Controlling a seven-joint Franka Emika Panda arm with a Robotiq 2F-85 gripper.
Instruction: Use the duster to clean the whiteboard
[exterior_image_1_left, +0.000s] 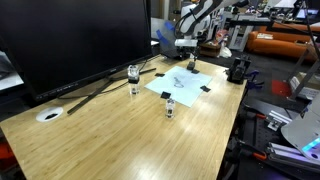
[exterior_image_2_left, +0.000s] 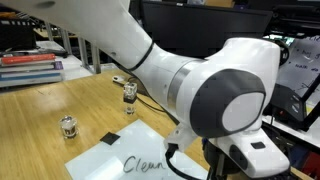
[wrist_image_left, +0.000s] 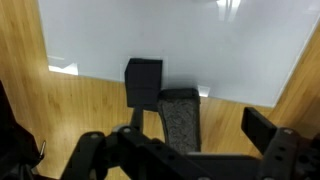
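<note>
**Duster at the edge of the whiteboard on a lab counter**

A wooden counter (exterior_image_1_left: 140, 125) stands in a cluttered lab, with a big black monitor (exterior_image_1_left: 70, 35) along one side and equipment behind.

In the wrist view the duster (wrist_image_left: 143, 82), a grey, speckled block, stands at the near edge of the whiteboard (wrist_image_left: 170, 45). A black tape tab lies just beside it, partly over the white sheet and partly over the wood. The gripper (wrist_image_left: 180, 150) fills the bottom of that view as dark, blurred shapes, and the jaws are wide open, not holding the duster.

In an exterior view the whiteboard (exterior_image_1_left: 185, 87) lies flat near the far end of the counter, black tabs at the middle of its sides and faint dark scribbles in the middle, with the gripper (exterior_image_1_left: 190, 65) low over its far edge. In an exterior view the sheet (exterior_image_2_left: 125, 160) carries handwritten dark letters, and the white arm (exterior_image_2_left: 200, 90) covers much of the picture.

Two small clear jars stand near the sheet, one (exterior_image_1_left: 134, 73) by the monitor's foot and one (exterior_image_1_left: 170, 107) just off the near edge. A white ring (exterior_image_1_left: 48, 114) lies well apart.
</note>
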